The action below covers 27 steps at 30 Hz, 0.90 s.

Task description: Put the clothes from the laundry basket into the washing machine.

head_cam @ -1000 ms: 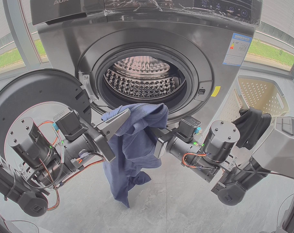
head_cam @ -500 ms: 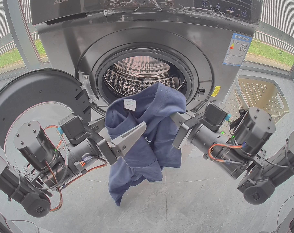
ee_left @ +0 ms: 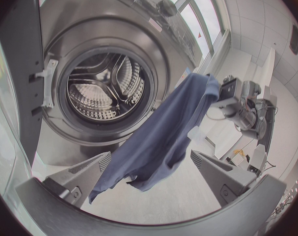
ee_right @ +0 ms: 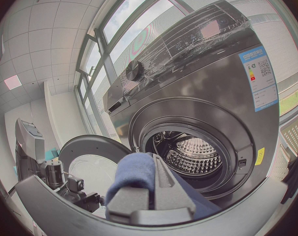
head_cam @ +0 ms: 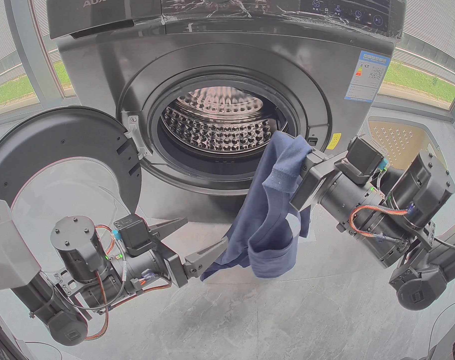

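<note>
Our right tool gripping a blue shirt before the right rim of the washing machine opening, our left tool spread wide, low before the machine.

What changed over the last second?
The left gripper let go of the blue shirt, opened and dropped back toward the floor. The right gripper, still clamped on it, lifted it rightward to the rim of the drum opening. The washing machine door stayed open.

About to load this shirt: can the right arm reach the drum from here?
Probably yes. The door is swung wide, the drum looks unobstructed, and the right gripper holds the shirt just beside its opening.
</note>
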Available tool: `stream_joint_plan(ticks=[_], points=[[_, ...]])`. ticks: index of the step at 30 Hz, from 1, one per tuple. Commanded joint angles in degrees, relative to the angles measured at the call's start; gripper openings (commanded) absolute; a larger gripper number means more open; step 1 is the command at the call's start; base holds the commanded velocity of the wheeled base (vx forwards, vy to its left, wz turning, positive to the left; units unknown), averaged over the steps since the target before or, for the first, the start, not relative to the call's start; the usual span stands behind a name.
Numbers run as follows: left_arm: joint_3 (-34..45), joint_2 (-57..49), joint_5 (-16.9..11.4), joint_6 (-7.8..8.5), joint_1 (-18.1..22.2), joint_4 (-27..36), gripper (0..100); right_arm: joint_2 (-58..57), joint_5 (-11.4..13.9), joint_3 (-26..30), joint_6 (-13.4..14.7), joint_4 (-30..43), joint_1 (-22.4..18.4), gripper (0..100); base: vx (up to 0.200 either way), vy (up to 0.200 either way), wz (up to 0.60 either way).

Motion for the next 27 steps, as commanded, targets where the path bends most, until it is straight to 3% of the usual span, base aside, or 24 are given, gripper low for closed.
stream_joint_plan(ticks=[1,6,9,18,27], points=[[0.2,4.1,-0.2,0.27,0.0,0.0,100,-0.5,-0.6,-0.1,-0.1,0.1,-0.8,0,0.0,0.0,0.0],[0.7,7.8,-0.7,0.45,-0.4,-0.2,100,0.0,-1.0,-1.7,-0.1,0.6,-1.1,0,0.0,0.0,0.0],[0.4,8.9,-1.2,0.54,-1.1,-0.2,100,1.4,-2.7,-3.4,-0.2,1.6,-1.4,0,0.0,0.0,0.0],[-0.3,11.3,-4.4,0.63,-3.9,-0.2,100,4.1,-2.8,-5.9,-0.2,1.7,-1.3,0,0.0,0.0,0.0],[-9.8,18.9,-4.0,0.8,-1.8,-0.1,100,4.1,-2.8,-5.8,-0.2,1.6,-0.3,0,0.0,0.0,0.0]])
